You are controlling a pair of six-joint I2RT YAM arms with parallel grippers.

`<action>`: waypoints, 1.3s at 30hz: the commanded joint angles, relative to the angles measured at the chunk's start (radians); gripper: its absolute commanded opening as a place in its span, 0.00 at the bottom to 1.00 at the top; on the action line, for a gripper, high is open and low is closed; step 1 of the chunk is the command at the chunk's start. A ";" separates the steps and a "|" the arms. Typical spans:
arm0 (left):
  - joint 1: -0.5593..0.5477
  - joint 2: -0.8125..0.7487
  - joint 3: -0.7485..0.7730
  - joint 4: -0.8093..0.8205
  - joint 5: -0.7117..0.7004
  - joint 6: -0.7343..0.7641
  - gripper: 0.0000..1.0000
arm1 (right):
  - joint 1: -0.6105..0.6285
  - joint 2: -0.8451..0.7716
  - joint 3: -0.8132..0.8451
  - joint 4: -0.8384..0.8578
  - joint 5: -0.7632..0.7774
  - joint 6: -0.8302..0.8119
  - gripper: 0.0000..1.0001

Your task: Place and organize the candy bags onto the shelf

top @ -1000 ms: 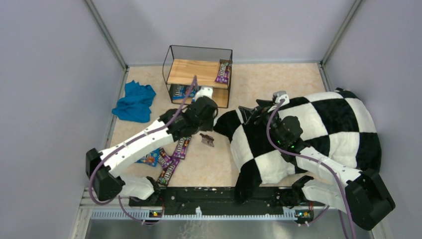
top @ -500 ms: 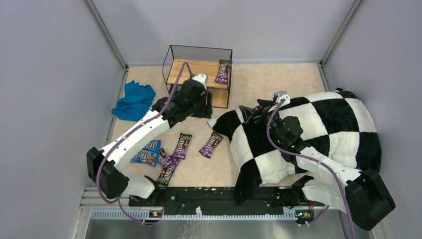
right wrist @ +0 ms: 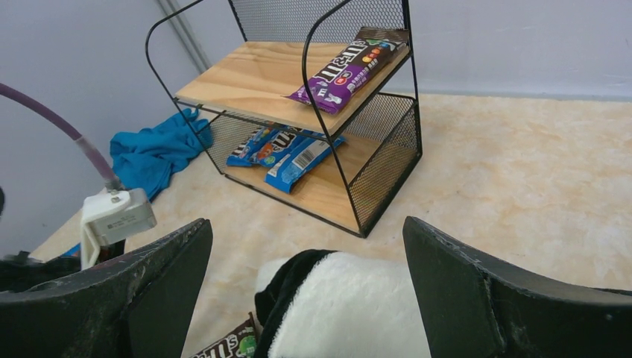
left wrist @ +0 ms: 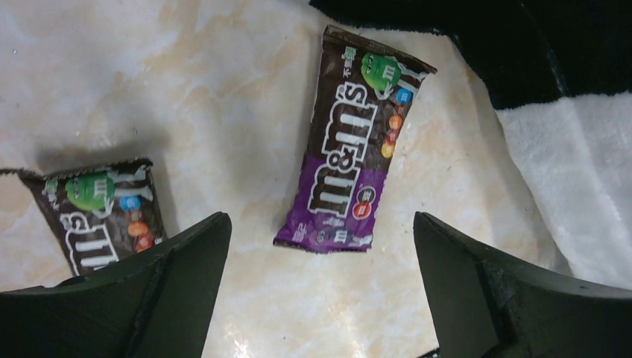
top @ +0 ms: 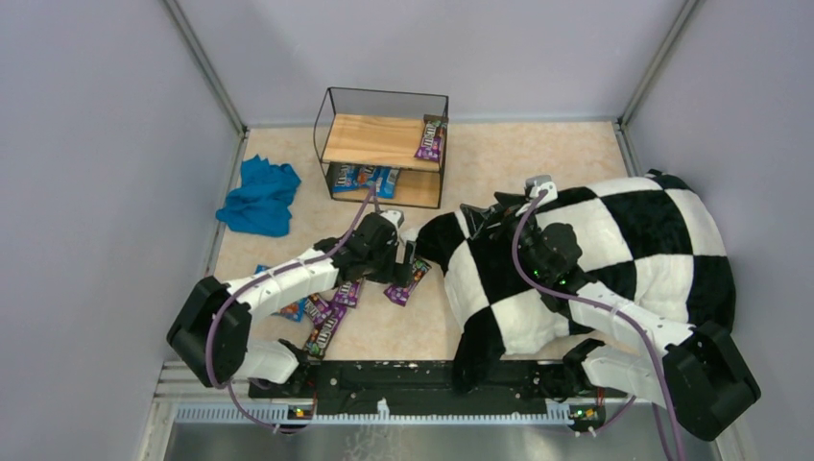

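Note:
The shelf [top: 384, 144] stands at the back, a black wire rack with two wooden boards. A purple candy bag [top: 431, 139] lies on its top board [right wrist: 246, 78], and blue candy bags [right wrist: 287, 153] lie on the lower tier. My left gripper [top: 401, 261] hangs open, low over the floor, above a purple-and-brown candy bag [left wrist: 350, 142] lying flat beside the pillow. That bag's lower edge sits between the fingers [left wrist: 186, 261], untouched. Another bag [left wrist: 104, 212] lies to its left. My right gripper [right wrist: 307, 227] is open over the pillow's corner, holding nothing.
A black-and-white checkered pillow [top: 595, 259] fills the right side, under the right arm. More candy bags [top: 324, 327] lie on the floor near the left arm's base, one of them blue [top: 288, 305]. A teal cloth [top: 259, 197] lies left of the shelf.
The left arm has drawn back from the shelf to the floor next to the pillow, and its jaws have opened wide. The right arm has not moved.

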 commanded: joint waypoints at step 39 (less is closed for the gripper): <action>-0.141 0.212 0.146 -0.016 -0.195 -0.084 0.34 | -0.007 -0.003 0.004 0.054 -0.006 0.001 0.99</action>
